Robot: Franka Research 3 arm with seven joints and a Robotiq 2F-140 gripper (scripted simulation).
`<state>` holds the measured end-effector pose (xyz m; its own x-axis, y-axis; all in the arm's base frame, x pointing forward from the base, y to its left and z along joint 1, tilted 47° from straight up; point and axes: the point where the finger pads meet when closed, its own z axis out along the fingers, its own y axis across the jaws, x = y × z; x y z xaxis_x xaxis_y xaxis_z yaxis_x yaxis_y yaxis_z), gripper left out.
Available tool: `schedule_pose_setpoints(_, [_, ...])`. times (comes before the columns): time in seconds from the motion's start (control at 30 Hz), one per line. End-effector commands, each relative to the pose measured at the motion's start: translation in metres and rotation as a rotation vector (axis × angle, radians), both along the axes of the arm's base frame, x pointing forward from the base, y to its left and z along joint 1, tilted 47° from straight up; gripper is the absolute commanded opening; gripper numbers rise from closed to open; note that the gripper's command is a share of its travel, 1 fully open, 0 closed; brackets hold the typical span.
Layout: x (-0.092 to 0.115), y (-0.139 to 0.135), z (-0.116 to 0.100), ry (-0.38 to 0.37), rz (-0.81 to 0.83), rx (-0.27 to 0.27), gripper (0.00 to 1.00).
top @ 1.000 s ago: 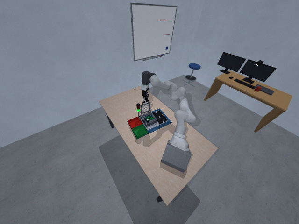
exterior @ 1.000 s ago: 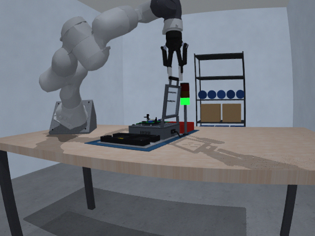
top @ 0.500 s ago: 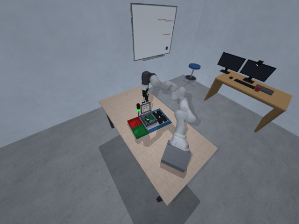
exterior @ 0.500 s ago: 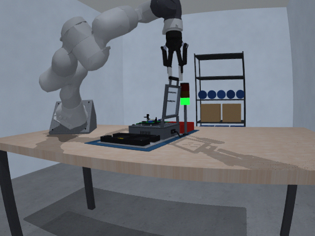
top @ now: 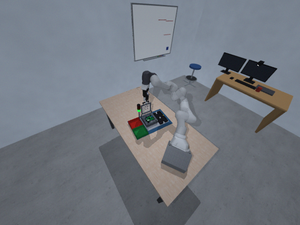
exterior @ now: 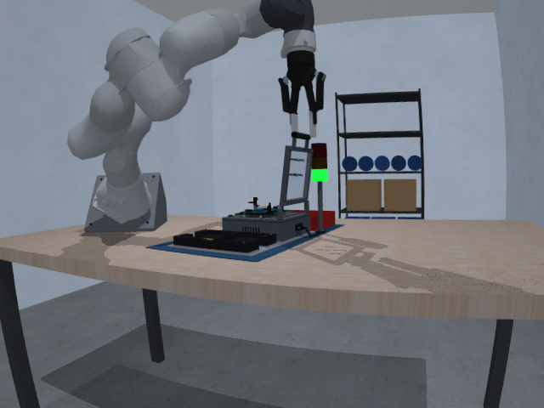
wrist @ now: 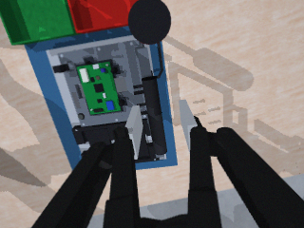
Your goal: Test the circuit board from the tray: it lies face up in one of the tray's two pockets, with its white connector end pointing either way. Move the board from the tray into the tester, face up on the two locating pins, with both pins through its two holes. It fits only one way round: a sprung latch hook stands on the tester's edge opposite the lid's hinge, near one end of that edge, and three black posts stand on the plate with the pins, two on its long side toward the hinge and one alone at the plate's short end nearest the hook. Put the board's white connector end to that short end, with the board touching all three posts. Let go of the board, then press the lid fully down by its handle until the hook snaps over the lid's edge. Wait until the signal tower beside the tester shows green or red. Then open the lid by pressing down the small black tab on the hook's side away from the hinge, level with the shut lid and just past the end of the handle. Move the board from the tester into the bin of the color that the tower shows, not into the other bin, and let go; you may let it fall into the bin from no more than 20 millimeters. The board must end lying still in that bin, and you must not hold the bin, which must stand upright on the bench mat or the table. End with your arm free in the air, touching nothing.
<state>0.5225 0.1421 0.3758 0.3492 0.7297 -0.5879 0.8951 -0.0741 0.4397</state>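
The green circuit board (wrist: 97, 90) (top: 150, 118) lies face up in the grey tester (exterior: 259, 226) (top: 146, 125), its white connector end toward the bins. The tester's lid (exterior: 294, 179) (top: 146, 108) stands raised, almost upright. Its handle (exterior: 300, 134) is at the top. My gripper (exterior: 303, 127) (wrist: 160, 113) (top: 146, 99) hangs just above the handle with its fingers apart on either side of it. The gripper is open and holds nothing. The signal tower (exterior: 319, 174) (top: 138, 109) (wrist: 149, 19) beside the tester shows green.
A green bin (top: 139, 132) (wrist: 38, 19) and a red bin (top: 134, 123) (wrist: 102, 14) (exterior: 324, 217) stand side by side next to the tester. The black tray (top: 160, 116) (exterior: 223, 241) lies on the blue mat (exterior: 246, 256) (wrist: 38, 95) on the tester's other side.
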Motion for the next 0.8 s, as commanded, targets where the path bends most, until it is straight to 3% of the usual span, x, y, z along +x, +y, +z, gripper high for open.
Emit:
schedule_pose_setpoints(0.0, [-0.003,0.005,0.006,0.004,0.002,-0.004,0.30])
schedule_pose_setpoints(0.6, [-0.011,0.024,0.025,0.004,0.002,-0.004,0.30])
schedule_pose_setpoints(0.63, [-0.011,0.024,0.025,0.004,0.002,-0.004,0.58])
schedule_pose_setpoints(0.77, [-0.011,0.024,0.025,0.004,0.002,-0.004,0.58])
